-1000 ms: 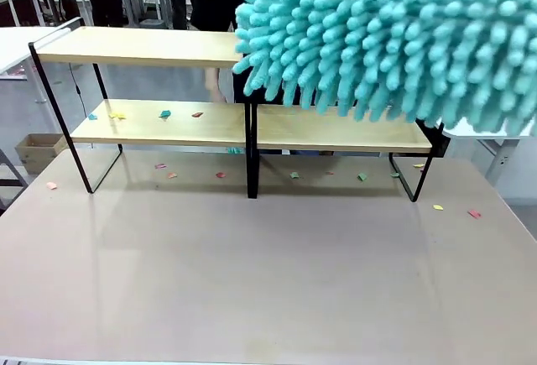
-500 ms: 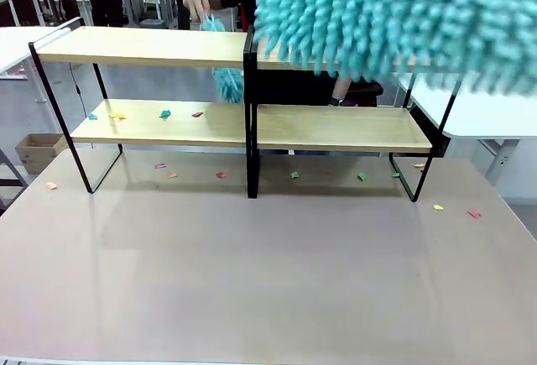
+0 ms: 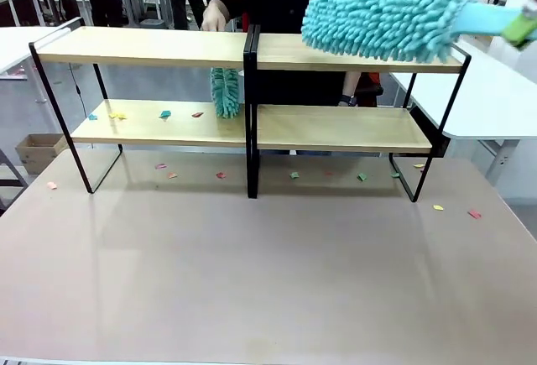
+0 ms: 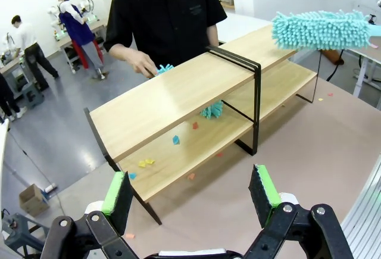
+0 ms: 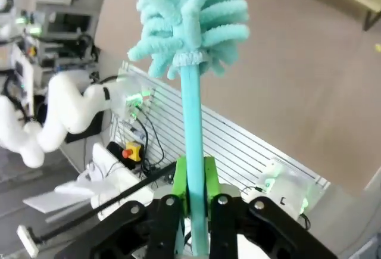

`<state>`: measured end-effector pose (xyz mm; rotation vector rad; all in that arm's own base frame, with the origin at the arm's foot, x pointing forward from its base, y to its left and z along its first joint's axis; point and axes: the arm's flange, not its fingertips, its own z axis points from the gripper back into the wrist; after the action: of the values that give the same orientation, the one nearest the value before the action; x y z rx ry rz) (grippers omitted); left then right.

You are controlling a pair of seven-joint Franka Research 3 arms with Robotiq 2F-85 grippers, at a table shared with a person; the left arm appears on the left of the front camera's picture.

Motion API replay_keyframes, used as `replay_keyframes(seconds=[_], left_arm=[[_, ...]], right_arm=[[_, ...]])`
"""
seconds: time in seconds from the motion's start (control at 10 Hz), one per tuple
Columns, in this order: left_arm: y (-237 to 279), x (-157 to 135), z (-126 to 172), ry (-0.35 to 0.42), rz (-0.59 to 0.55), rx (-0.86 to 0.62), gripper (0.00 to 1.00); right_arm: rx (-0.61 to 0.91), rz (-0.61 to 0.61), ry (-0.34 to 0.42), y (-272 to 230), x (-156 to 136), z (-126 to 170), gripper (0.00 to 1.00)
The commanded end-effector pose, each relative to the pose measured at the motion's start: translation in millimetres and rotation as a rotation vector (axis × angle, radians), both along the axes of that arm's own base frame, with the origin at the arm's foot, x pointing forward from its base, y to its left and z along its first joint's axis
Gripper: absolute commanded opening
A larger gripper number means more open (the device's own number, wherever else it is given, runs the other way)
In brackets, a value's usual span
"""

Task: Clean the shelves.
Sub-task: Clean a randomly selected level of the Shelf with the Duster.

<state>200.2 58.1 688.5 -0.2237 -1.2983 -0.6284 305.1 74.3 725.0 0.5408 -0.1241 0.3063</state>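
Sweeping the duster (image 3: 382,17) along the shelves (image 3: 143,46), I want flat, light strokes, right fingers (image 5: 178,181) clamped on its handle, left fingers (image 4: 264,186) open, empty.

No word, number or brand can be read. A small mark on the black shirt (image 4: 178,18), behind the shelves (image 4: 178,92), is too small to make out.
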Motion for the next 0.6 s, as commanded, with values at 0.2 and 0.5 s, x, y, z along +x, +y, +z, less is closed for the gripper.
replay_keyframes(seconds=[0.2,0.5], left_arm=[[0,0,-1,-0.005,0.004,0.001,1.0],[0,0,-1,-0.005,0.004,0.001,1.0]], right_arm=[[-0.076,-0.196,0.046,-15,-12,-5,0.13],[-0.174,-0.306,0.136,-27,-19,-17,0.13]])
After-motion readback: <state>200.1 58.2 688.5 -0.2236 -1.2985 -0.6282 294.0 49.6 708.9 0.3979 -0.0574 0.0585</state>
